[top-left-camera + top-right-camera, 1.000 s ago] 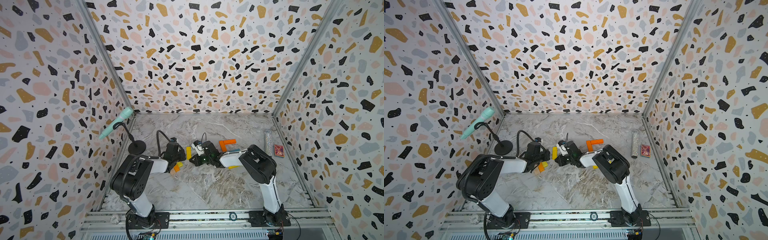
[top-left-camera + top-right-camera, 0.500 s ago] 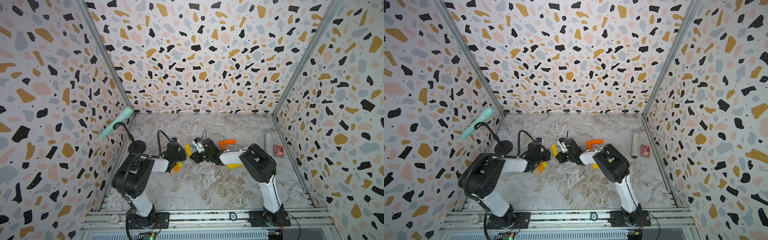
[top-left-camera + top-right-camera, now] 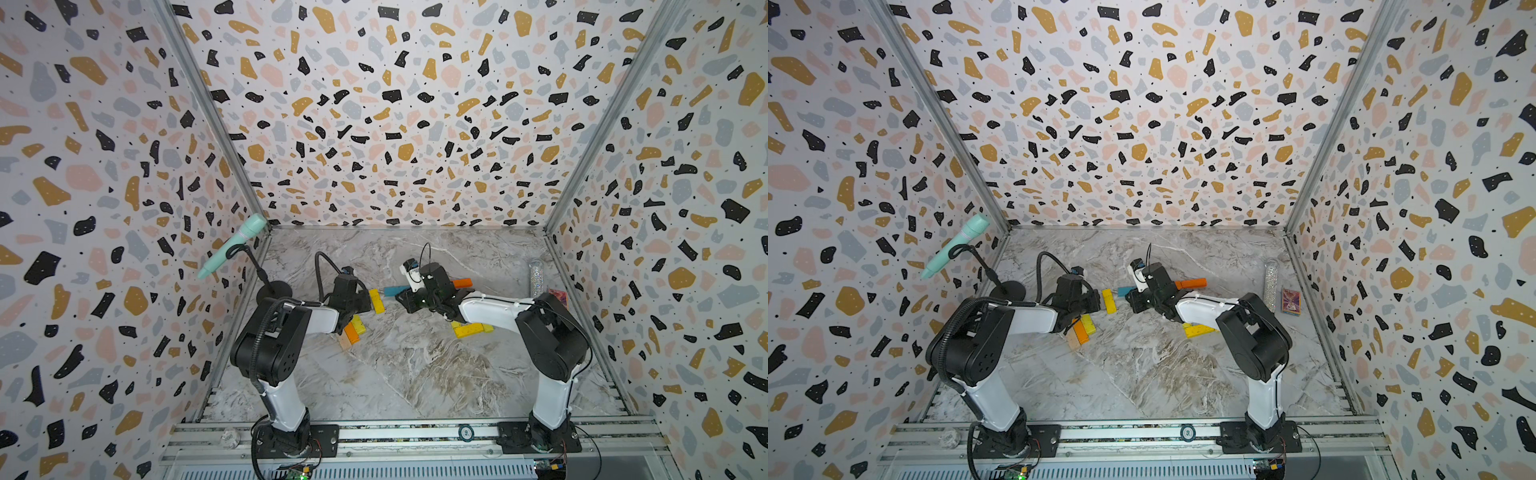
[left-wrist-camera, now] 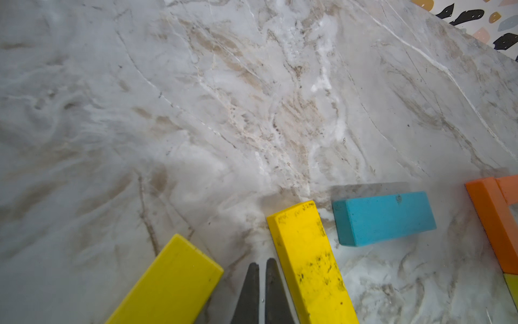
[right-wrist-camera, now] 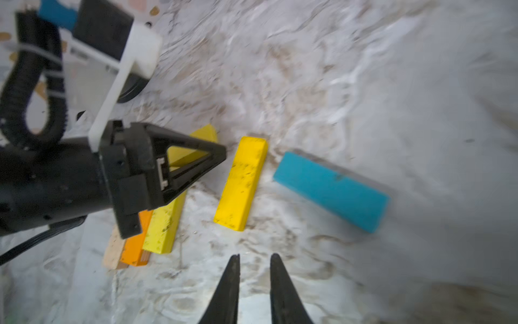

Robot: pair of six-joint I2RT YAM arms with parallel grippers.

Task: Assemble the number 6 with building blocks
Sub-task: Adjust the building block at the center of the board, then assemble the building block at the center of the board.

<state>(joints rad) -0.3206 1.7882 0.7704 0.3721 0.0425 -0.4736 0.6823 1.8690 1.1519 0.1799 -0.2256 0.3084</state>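
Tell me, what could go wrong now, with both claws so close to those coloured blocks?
1. The shut left gripper lies right beside the loose yellow block; a sideways nudge might push it into the blue block.
2. The right gripper, slightly open and empty, points at the same spot, so the two arms could bump.
3. The left arm hangs over a small pile of blocks and might scatter it.

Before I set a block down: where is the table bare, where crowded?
Bare: the front tabletop between the arm bases; the strip along the back wall. Crowded: mid-table, where left end effector, right end effector, yellow block and blue block cluster.
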